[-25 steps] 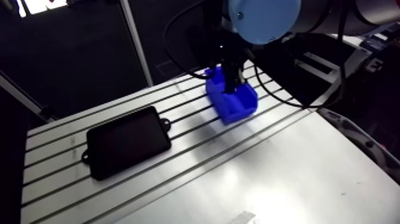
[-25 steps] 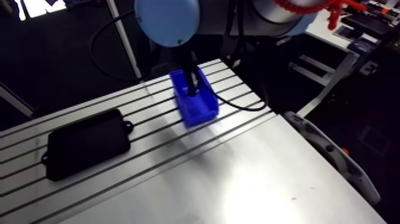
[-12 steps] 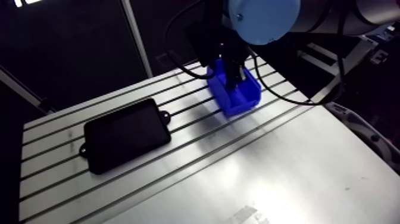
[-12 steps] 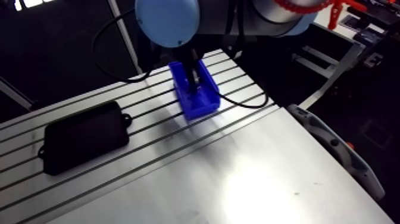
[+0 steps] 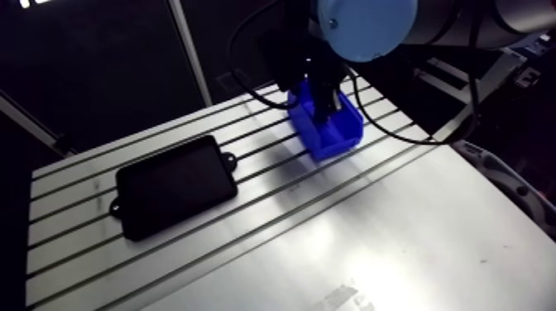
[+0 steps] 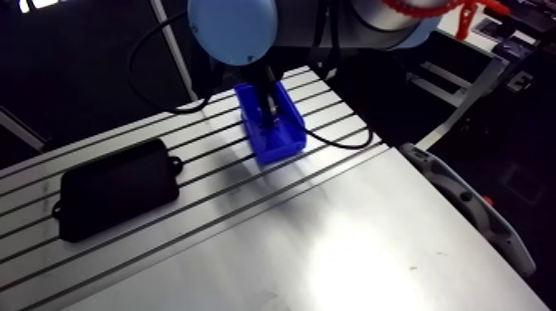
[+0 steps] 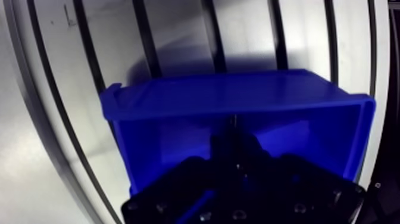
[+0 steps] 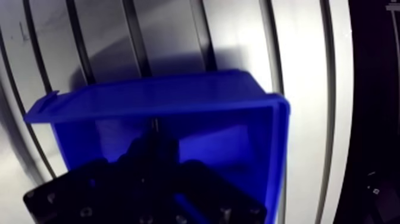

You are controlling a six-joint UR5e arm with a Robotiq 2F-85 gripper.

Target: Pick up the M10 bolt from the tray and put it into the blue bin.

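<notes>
The blue bin [image 7: 178, 98] lies right under my gripper [image 7: 236, 142], whose dark fingers reach down inside it, pressed close together. A thin dark stub, which looks like the tip of the M10 bolt [image 7: 236, 122], pokes out just beyond the fingertips; the rest of it is hidden between them. In the arm view the gripper [image 5: 329, 103] hangs into the bin [image 5: 339, 136] near the table's far edge. The black tray [image 5: 175, 186] lies flat well to the left, and its inside looks dark and bare.
The slotted aluminium table [image 5: 273, 219] runs under both tray and bin. A smooth metal sheet [image 5: 397, 240] covers its near right part. A slanted metal post [image 5: 189, 54] rises behind the table's far edge.
The arm view has shifted a little since the earliest frame. The gripper stays inside the blue bin, and nothing else has visibly moved.
</notes>
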